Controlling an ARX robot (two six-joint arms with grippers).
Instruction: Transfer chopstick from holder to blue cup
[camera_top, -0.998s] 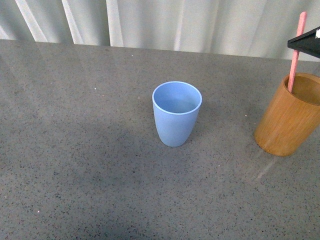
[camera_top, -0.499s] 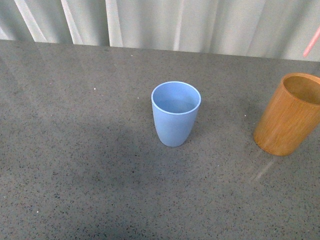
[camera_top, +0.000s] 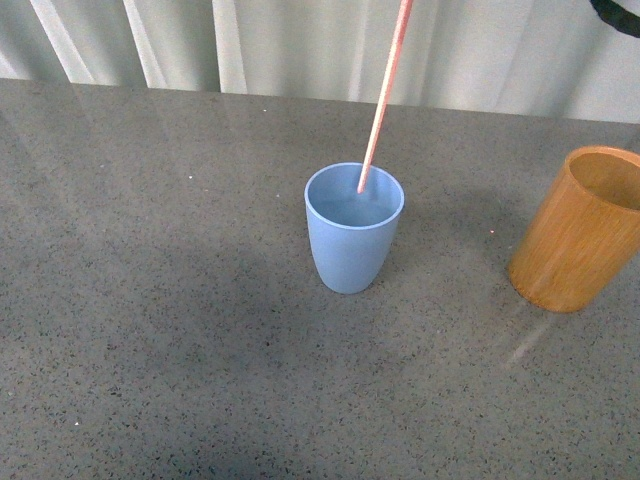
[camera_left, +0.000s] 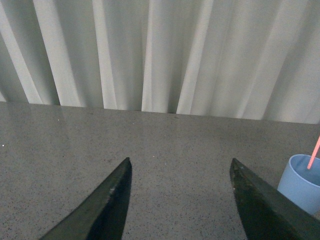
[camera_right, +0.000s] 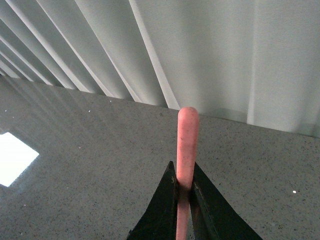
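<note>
The pale pink chopstick (camera_top: 383, 95) hangs tilted from the top of the front view, its lower tip just inside the mouth of the blue cup (camera_top: 353, 235) at mid-table. My right gripper (camera_right: 184, 176) is shut on the chopstick (camera_right: 186, 145) near its upper end; only a dark corner of that arm shows at the front view's top right. The orange-brown holder (camera_top: 580, 235) stands to the right with nothing showing in its mouth. My left gripper (camera_left: 180, 167) is open over bare table, with the blue cup (camera_left: 301, 182) and a bit of the chopstick (camera_left: 314, 152) at its side.
A grey speckled tabletop (camera_top: 160, 300) stretches around both cups. A pale pleated curtain (camera_top: 300, 45) hangs along the far edge of the table.
The chopstick came out of the holder, still showed its lower tip at the top right, and now hangs over the blue cup with its tip in the mouth. Both cups kept their places.
</note>
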